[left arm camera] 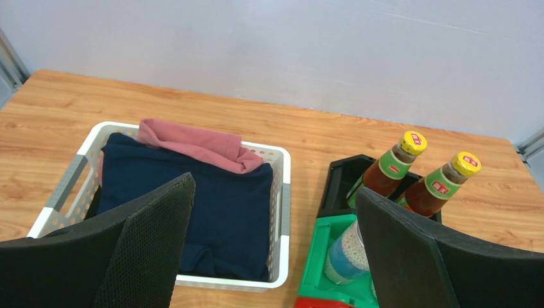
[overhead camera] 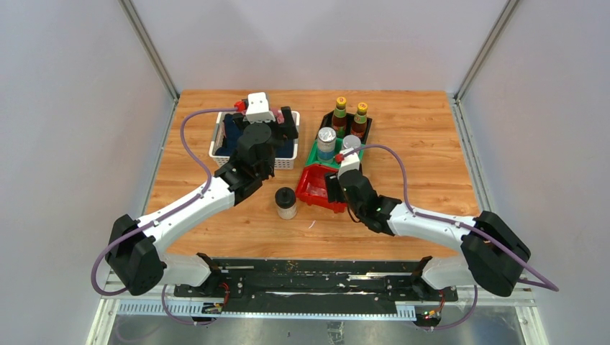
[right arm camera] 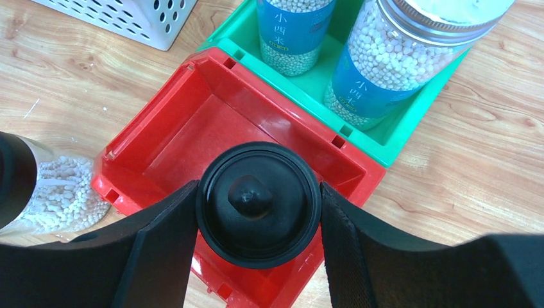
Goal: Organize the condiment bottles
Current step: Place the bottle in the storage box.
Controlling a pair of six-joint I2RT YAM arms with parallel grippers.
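My right gripper is shut on a squat black-lidded jar, its fingers pressed on both sides of the lid, and holds it over the red bin. The second black-lidded jar stands on the table left of the red bin; it also shows in the right wrist view. Two silver-lidded shakers stand in the green bin. Two yellow-capped sauce bottles stand in the black bin. My left gripper is open and empty above the white basket.
The white basket holds dark blue and pink cloth at the back left. The black, green and red bins form a row running from back to front, right of the basket. Grey walls close off the table on three sides.
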